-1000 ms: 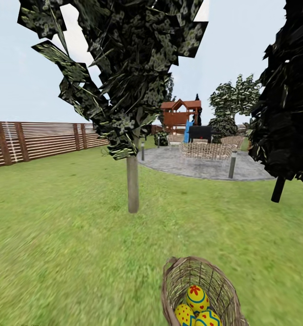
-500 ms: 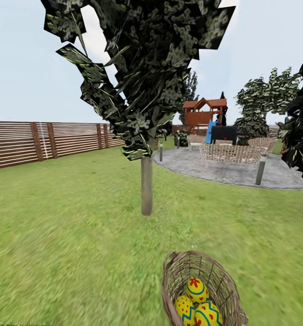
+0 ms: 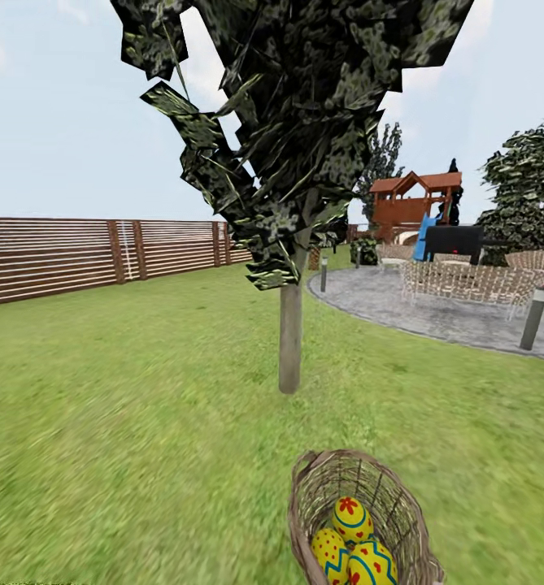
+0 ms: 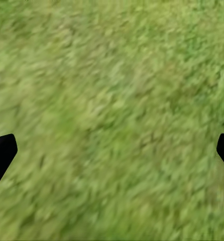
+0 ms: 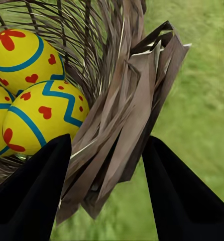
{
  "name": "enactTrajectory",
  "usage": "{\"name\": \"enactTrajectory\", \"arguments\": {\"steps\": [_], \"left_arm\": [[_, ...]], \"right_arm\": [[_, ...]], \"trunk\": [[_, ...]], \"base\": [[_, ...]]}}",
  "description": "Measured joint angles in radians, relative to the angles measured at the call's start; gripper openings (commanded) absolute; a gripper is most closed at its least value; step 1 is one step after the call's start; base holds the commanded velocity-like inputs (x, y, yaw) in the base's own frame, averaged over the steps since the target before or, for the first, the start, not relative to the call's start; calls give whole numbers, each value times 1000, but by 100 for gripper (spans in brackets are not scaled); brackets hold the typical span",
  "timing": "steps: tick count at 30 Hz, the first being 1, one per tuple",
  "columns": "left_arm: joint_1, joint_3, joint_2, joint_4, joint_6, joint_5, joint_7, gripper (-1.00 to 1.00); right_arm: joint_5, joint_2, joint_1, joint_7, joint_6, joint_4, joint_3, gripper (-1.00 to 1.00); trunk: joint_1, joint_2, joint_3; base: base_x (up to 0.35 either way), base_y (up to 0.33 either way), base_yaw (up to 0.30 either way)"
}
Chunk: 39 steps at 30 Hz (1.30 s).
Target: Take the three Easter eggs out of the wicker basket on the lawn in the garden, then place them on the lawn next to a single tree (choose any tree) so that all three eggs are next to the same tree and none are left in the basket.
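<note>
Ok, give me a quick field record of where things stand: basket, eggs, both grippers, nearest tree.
basket: tan woven wicker basket, near the head view's bottom edge
eggs: three yellow eggs with blue bands and red marks, all inside the basket
right gripper: fingers either side of the basket's rim wall; grip unclear
left gripper: open over green lawn, holding nothing
tree: bare grey-brown trunk, ahead of the basket

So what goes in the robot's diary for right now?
right tool: straddling wicker basket rim | three Easter eggs: all in basket | left tool: open over lawn | tree: ahead
</note>
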Motion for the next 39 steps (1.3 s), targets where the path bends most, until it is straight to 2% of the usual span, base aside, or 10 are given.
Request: {"name": "enactTrajectory", "arguments": {"steps": [5, 14, 39], "left_arm": [[0, 0, 0, 0, 0, 0, 0, 100], [0, 0, 1, 0, 0, 0, 0, 100], [0, 3, 1, 0, 0, 1, 1, 100]], "right_arm": [[0, 0, 0, 0, 0, 1, 1, -100], [-1, -1, 0, 1, 2, 0, 0, -100], [1, 0, 0, 1, -1, 0, 0, -100]], "trunk": [[0, 0, 0], [0, 0, 0], [0, 0, 0]], "base": [[293, -22, 252], [302, 0, 14], [225, -94, 291]]}}
